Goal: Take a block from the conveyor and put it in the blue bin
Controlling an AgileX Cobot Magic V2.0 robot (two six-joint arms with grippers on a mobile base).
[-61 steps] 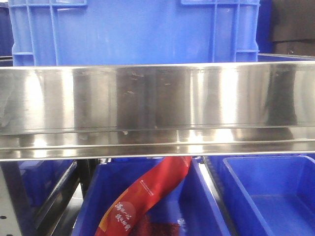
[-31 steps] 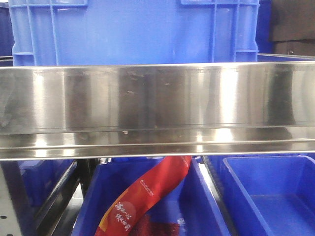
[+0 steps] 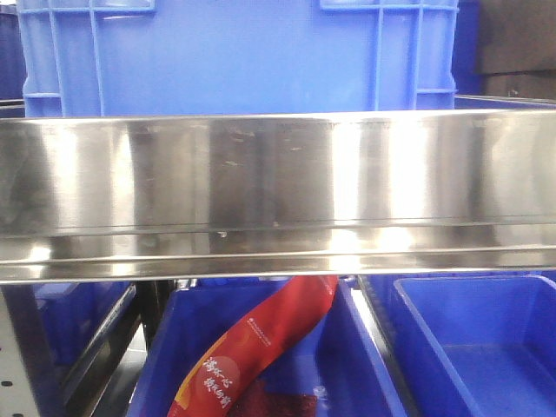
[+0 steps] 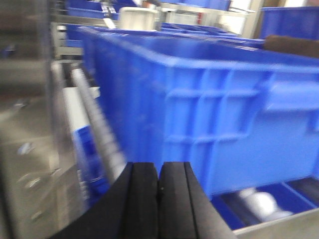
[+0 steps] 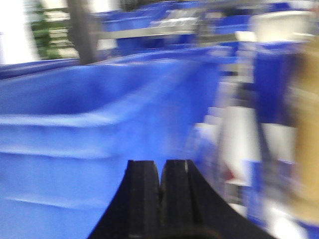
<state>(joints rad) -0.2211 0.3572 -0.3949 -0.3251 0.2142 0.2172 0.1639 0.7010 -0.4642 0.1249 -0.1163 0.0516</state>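
No block shows in any view, and the dark grey conveyor belt is out of view. A large blue bin (image 3: 234, 56) stands behind a polished steel rail (image 3: 278, 182) in the front view. It also shows in the left wrist view (image 4: 224, 104), where my left gripper (image 4: 159, 169) is shut and empty in front of its side wall. In the blurred right wrist view my right gripper (image 5: 160, 167) is shut and empty, beside the wall of a blue bin (image 5: 89, 134).
Under the steel rail stand lower blue bins (image 3: 478, 347); one holds a red packet with white writing (image 3: 252, 347). A grey roller (image 4: 97, 124) runs beside the bin in the left wrist view. More blue bins and a white container (image 4: 137, 17) stand farther off.
The front view stays the same apart from small shifts in the reflections on the steel rail. Neither gripper shows in it.
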